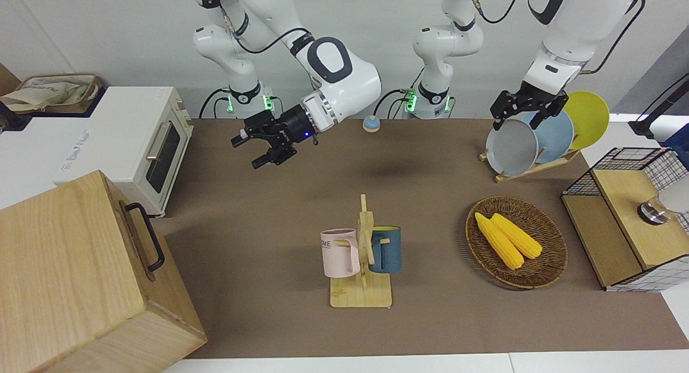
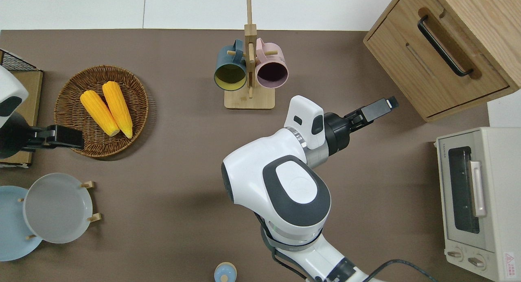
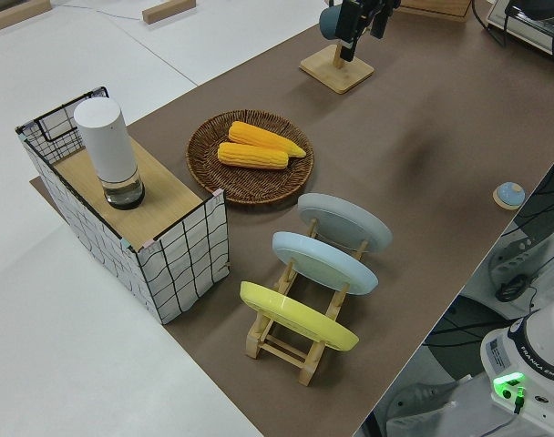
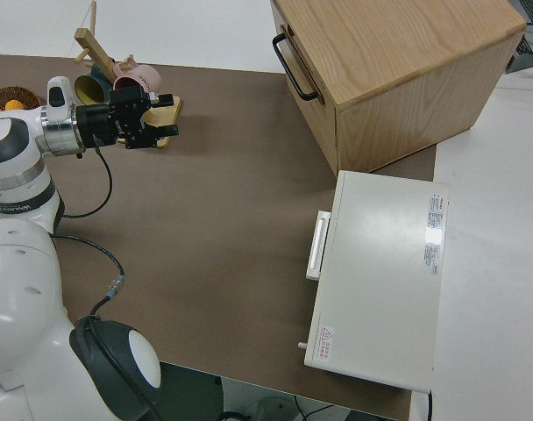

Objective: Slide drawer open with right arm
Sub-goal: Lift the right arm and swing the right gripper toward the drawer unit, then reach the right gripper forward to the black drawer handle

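The right gripper [image 1: 258, 148], fingers apart and empty, hung over bare table, well apart from the shut drawer [image 2: 437, 64].

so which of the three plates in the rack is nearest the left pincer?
The grey plate. It is the end one of the row, toward the right arm's end; the left pincer hangs well above its upper rim, while the blue plate and yellow plate sit farther along.
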Robot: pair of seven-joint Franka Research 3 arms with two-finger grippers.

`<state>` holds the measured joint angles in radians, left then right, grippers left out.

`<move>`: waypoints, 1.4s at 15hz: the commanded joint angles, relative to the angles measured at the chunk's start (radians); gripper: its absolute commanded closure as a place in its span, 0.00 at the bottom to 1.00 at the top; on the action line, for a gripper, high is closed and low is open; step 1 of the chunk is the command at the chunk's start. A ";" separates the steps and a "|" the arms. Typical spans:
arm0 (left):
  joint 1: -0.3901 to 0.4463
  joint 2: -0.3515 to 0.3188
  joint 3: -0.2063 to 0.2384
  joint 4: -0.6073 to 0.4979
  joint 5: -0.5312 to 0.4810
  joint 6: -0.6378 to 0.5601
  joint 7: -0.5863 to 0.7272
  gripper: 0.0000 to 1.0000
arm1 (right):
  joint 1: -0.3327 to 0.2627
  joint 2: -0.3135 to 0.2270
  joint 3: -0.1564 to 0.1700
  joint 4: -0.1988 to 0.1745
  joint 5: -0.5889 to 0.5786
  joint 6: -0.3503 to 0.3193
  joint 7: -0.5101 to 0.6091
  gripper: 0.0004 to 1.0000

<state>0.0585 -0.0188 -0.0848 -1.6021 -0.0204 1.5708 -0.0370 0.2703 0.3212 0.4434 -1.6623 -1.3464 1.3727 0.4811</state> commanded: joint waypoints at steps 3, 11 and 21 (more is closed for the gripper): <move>-0.005 -0.007 0.002 0.001 0.013 -0.005 0.005 0.00 | 0.001 0.053 0.005 0.006 -0.097 -0.033 0.056 0.02; -0.006 -0.007 0.004 0.001 0.013 -0.005 0.005 0.00 | 0.001 0.085 -0.020 -0.001 -0.165 -0.050 0.103 0.02; -0.005 -0.007 0.002 0.001 0.013 -0.006 0.006 0.00 | -0.003 0.096 -0.048 0.004 -0.195 -0.027 0.105 0.02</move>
<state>0.0585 -0.0188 -0.0850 -1.6021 -0.0204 1.5708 -0.0370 0.2704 0.4045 0.3955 -1.6621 -1.5104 1.3389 0.5654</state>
